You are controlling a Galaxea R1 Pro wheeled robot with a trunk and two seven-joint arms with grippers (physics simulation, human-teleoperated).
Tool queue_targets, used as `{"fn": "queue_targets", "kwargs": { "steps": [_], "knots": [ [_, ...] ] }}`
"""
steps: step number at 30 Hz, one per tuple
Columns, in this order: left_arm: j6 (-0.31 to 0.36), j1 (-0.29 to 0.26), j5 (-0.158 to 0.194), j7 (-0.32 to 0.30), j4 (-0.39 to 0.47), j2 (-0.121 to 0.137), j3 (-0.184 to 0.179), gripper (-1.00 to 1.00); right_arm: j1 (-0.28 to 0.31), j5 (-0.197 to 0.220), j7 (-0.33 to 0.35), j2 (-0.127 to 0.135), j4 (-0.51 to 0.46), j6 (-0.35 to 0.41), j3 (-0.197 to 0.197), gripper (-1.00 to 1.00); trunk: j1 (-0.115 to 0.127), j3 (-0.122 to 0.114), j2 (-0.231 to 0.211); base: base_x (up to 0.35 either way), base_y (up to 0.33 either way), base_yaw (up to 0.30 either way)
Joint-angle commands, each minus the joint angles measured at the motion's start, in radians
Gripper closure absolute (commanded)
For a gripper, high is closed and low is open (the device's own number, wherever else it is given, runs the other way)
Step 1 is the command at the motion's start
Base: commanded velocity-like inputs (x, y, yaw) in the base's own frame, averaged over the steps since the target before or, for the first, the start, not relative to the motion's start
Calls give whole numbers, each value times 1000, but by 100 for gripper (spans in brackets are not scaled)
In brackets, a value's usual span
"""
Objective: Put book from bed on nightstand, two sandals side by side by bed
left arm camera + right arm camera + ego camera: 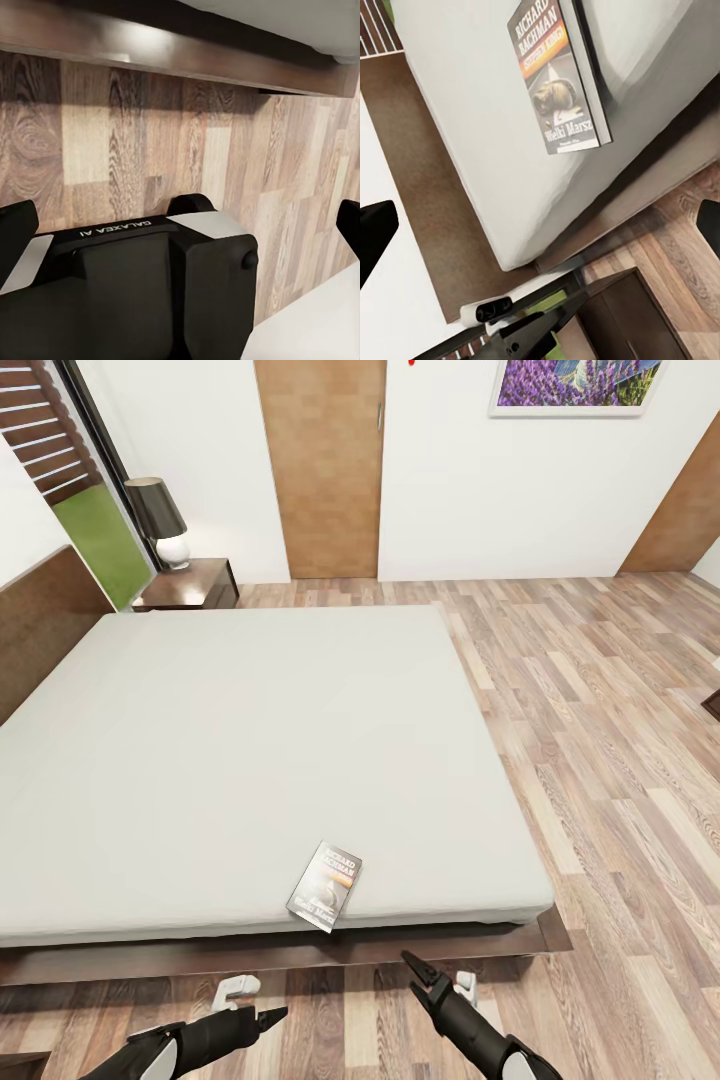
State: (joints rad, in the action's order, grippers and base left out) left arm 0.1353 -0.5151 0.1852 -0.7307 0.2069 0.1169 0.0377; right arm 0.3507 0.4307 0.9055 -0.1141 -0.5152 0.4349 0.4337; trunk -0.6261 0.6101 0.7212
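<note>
The book (325, 885) lies flat on the pale mattress of the bed (250, 740), close to its near edge, its dark cover and white "RICHARD BACHMAN" lettering facing up. The right wrist view looks straight along it: book (559, 82). My right gripper (418, 972) hovers open over the floor just short of the bed frame, slightly right of the book, with its fingers (375, 236) spread wide. Further left my left gripper (272, 1016) is open and low, its fingers (15, 232) empty above the planks. A nightstand (190, 582) stands at the bed's far corner. The sandals are out of view.
A dark-shaded lamp (158, 520) with a white base stands on the nightstand. The dark bed frame (300, 952) juts out below the mattress. Wood-plank floor (600, 740) stretches to the right of the bed. A tan door (325, 465) is in the back wall.
</note>
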Motion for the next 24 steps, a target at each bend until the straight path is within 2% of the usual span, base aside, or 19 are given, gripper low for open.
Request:
{"fn": "queue_targets", "kwargs": {
  "steps": [1, 11, 24],
  "knots": [
    [10, 0, 5, -4, 0, 0, 4, -100, 1, 1, 2, -1, 1, 8, 5, -100, 0, 1, 1, 0, 0, 0],
    [9, 0, 5, -5, 0, -7, 4, -100, 1, 12, 6, -2, 18, 8, 6, -100, 0, 1, 1, 0, 0, 29],
    [9, 0, 5, -5, 0, -8, 4, -100, 1, 13, 5, -3, 17, 8, 5, -100, 0, 1, 1, 0, 0, 269]
  ]
}}
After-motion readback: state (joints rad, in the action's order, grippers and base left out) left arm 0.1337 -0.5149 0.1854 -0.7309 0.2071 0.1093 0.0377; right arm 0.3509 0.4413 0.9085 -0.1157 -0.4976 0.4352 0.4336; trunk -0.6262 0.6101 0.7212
